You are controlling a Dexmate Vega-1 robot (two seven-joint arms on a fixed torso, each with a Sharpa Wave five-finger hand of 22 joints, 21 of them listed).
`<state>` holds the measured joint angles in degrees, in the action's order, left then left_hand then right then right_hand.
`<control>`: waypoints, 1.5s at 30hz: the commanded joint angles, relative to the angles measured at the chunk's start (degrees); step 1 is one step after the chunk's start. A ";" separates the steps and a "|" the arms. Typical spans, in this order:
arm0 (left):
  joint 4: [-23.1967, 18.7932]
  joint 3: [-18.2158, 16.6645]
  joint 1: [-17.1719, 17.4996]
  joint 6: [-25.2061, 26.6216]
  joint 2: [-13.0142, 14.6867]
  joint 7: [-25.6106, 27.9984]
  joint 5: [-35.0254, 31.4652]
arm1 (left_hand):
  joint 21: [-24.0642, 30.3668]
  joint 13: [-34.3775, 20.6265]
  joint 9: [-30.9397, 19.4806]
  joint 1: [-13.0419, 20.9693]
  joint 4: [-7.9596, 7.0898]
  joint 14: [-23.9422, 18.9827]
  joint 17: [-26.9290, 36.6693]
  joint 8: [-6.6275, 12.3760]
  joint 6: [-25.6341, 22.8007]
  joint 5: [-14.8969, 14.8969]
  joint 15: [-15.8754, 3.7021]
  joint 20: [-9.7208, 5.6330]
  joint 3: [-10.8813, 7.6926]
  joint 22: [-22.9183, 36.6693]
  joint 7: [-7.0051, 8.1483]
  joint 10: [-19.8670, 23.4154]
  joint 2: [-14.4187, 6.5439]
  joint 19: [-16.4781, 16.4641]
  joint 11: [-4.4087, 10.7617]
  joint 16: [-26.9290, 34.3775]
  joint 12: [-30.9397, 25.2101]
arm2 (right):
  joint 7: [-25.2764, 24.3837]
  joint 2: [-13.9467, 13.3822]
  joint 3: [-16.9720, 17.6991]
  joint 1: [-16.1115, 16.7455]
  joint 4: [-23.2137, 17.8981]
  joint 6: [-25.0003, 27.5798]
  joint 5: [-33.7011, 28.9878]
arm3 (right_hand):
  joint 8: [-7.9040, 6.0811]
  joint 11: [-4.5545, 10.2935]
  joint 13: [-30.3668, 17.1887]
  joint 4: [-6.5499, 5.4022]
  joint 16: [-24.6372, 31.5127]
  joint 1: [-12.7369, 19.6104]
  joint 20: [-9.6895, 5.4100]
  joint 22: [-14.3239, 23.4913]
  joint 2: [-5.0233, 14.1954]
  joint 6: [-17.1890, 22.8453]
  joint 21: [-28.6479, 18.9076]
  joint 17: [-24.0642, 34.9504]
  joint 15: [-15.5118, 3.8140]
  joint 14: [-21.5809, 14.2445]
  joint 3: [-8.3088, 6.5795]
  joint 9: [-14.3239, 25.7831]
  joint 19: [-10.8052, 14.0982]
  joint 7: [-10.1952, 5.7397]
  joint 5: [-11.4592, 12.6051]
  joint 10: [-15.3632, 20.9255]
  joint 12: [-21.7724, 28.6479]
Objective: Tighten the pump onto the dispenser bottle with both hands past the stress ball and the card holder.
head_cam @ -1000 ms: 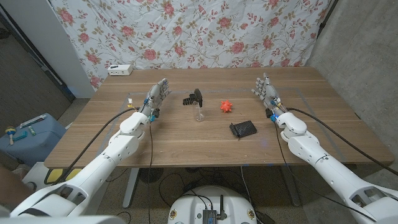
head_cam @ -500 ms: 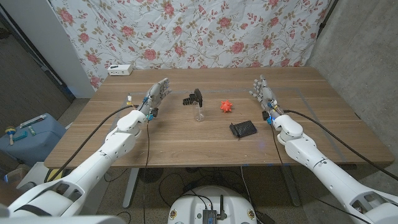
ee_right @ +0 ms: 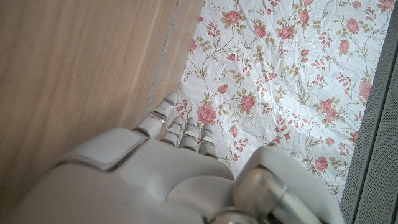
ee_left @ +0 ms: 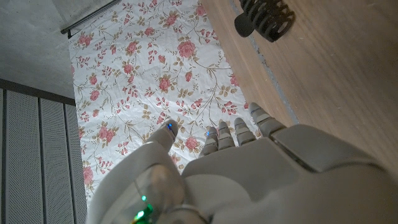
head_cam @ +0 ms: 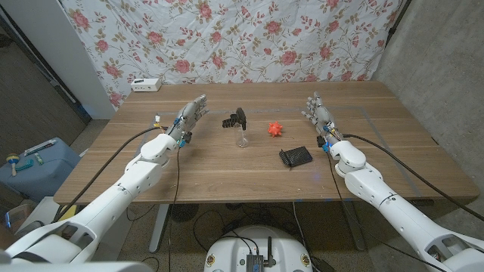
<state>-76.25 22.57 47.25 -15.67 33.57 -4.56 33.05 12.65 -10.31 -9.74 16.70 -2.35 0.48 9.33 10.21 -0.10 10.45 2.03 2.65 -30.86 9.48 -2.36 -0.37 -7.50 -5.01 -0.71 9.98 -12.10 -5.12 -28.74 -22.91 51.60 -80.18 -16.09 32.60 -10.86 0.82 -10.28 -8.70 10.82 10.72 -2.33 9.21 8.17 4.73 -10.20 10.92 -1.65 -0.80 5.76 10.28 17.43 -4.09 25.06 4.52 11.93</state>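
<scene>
Bottle [head_cam: 243, 139] and black pump [head_cam: 236, 118] sit together at the middle of the wooden counter [head_cam: 204, 170], the pump on top of the clear bottle. Right of them lie the orange stress ball [head_cam: 275, 129] and, nearer the robot, the black card holder [head_cam: 296, 156]. Left robot hand [head_cam: 189, 115] and right robot hand [head_cam: 318, 112] are both released, fingers straight, grasping nothing, on either side of these 4 things.

One pump [head_cam: 236, 118], bottle [head_cam: 243, 139], ball [head_cam: 275, 129], holder [head_cam: 296, 156], box [head_cam: 146, 84].
</scene>
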 commanded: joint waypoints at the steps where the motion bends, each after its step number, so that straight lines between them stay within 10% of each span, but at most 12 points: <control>1: -3.98 -0.24 1.92 0.28 5.17 -2.80 -0.87 | -0.44 -0.15 -0.23 0.80 0.79 -0.17 0.09 0.44 -0.37 0.08 -0.02 -0.18 -0.13 0.24 -0.10 0.31 0.30 -0.82 0.34 0.18 -0.05 | -2.29 0.43 -0.26 0.26 -0.82 0.30 -1.29 | -0.37 -0.12 -0.29 0.06 0.38 0.46 -2.51 0.21 0.11 0.85 -0.27 0.15 -0.72 -0.30 -0.34 0.12 0.51 0.13 0.24 0.78 0.01; 45: -10.41 -1.12 8.37 -7.19 12.76 -6.07 -6.99 | -2.41 -0.10 -0.19 8.81 11.85 -2.53 0.22 0.58 -1.71 1.75 -4.52 -1.61 3.19 0.12 3.68 2.57 11.16 0.52 3.97 0.32 0.48 | -4.54 1.07 0.58 0.62 -1.44 -1.59 -2.55 | -0.35 0.00 -0.30 0.44 0.53 1.21 -2.70 0.21 0.60 1.63 -0.36 0.04 -0.92 -0.93 -1.09 0.08 0.77 0.21 -0.03 1.83 -0.24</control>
<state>-84.78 21.71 53.71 -21.97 44.64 -11.49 28.20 10.36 -10.30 -9.73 24.85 8.80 -1.67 9.49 10.59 -1.62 11.67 -1.76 0.71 -27.62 9.46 0.83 2.00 2.65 -4.86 2.68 9.98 -11.65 -9.28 -27.81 -22.60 52.06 -81.44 -17.19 30.19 -10.85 0.82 -10.26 -8.06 11.04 11.50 -2.31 9.20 8.46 5.84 -10.20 10.94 -1.95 -1.11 5.12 10.27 17.41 -3.99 25.06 5.75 11.93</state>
